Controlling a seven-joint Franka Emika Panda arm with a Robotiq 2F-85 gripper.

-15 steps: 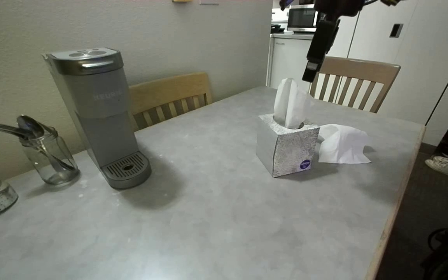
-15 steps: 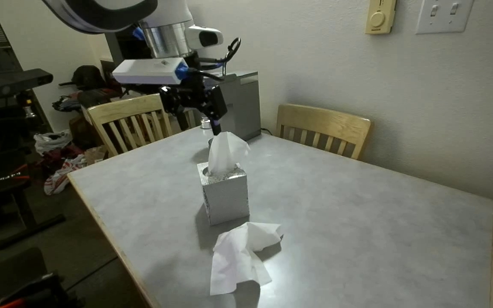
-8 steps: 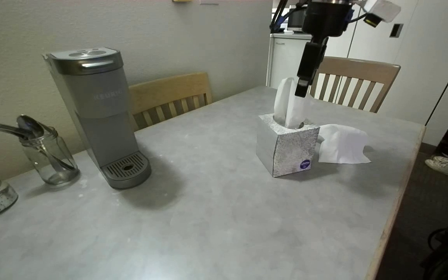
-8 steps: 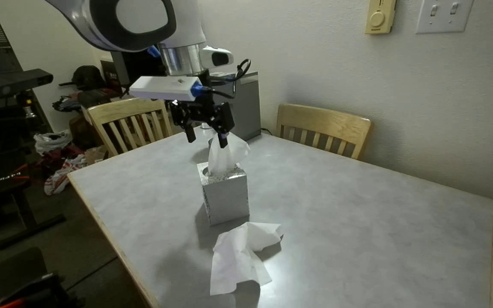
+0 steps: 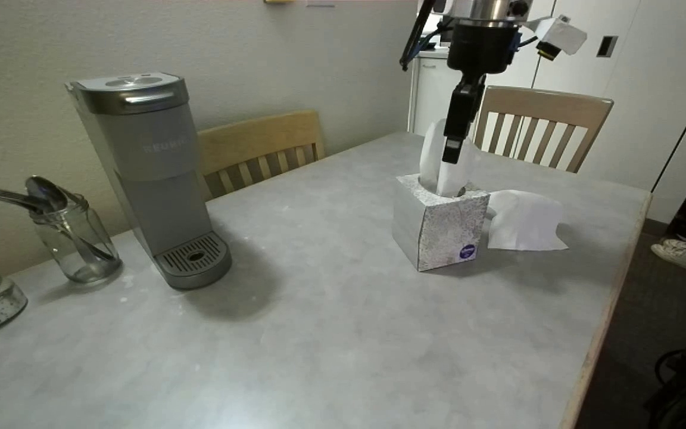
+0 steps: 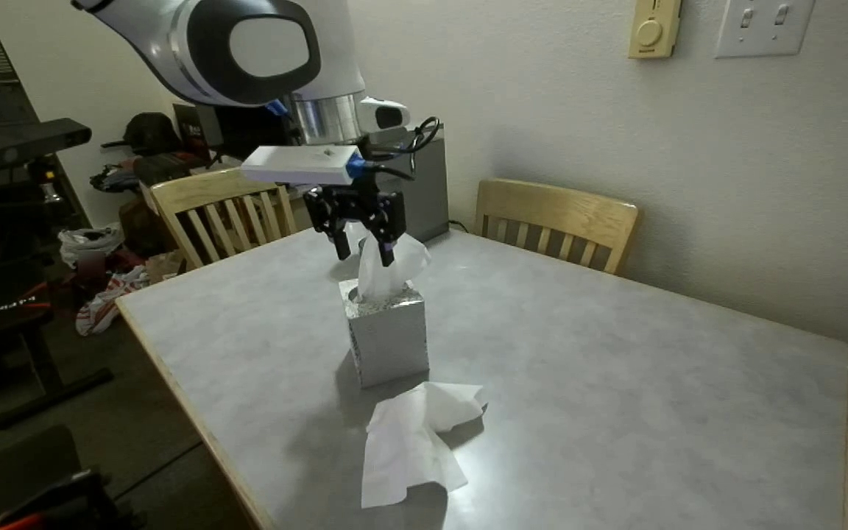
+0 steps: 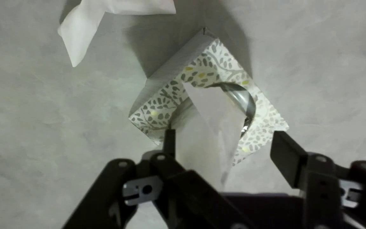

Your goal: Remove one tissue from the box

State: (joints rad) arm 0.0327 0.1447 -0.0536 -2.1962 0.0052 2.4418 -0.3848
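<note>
My claw is hanging just above the tissue box, spread good and wide, with the two fingers well apart. The tissue is in the box, its upper part poking out of the top. In the wrist view it shows between my fingers, but honestly I can't tell if either one touches it. A crumpled paper lies on the grey table right beside the box. In an exterior view, a coffee maker stands well apart, near a glass jar of cutlery.
</note>
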